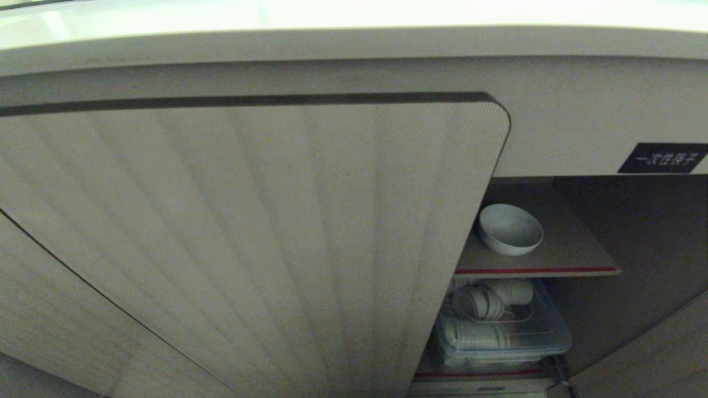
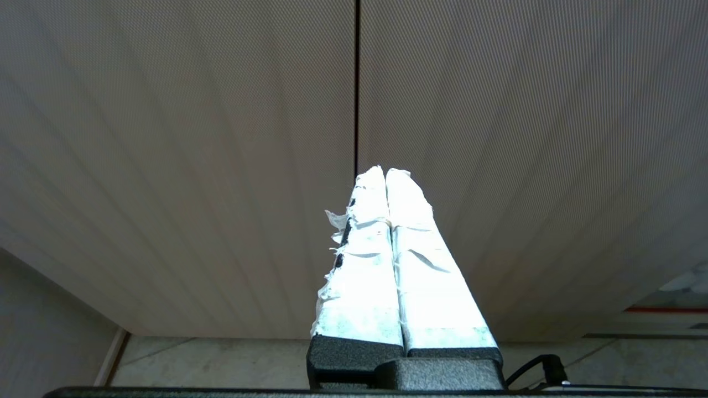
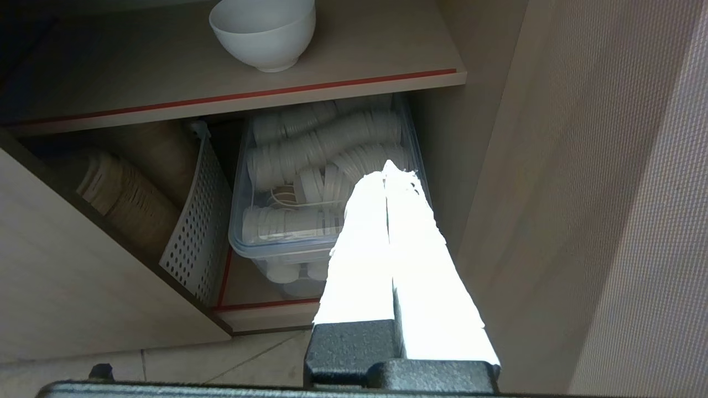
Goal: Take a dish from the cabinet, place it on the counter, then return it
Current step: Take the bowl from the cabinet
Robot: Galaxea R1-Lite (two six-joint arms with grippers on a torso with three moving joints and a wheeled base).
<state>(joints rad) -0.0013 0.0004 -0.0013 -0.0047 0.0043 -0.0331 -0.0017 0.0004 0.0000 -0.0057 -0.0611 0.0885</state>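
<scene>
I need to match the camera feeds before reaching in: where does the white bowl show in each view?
Head view: the white bowl sits on the upper red-edged shelf, right of centre, just past the door's edge.
Left wrist view: not in it; only closed ribbed doors ahead of the shut left hand.
Right wrist view: at the top edge, on the same shelf, beyond the shut right hand.
Shared landmark: the shelf's red edge strip, with the clear tub below.

Pale tiled floor (image 3: 221, 365) below, bright glare overhead on glossy surfaces.

Clear tub (image 3: 326, 249) of white lids — perforated basket (image 3: 202, 221)
</scene>
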